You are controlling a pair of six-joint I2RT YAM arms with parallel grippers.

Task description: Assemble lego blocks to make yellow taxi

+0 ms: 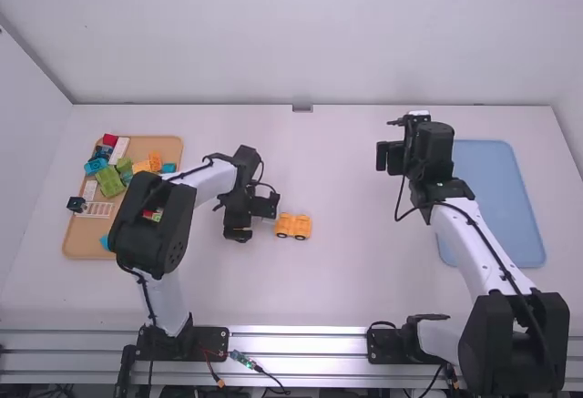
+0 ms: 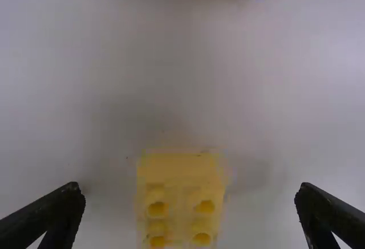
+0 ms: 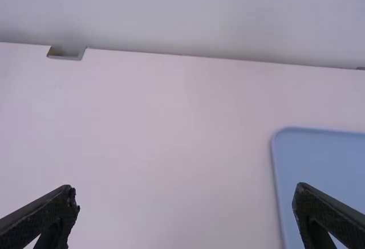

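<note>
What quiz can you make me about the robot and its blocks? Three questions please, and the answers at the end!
1. True or false: the left gripper and the right gripper are both open.
2. Pick one. Which gripper is nearer the yellow car?
A) the left gripper
B) the right gripper
3. Fill in the missing colour: the tan tray has blocks on it, and the other tray is ____.

Key: 1. True. 2. A. 3. Blue.
</note>
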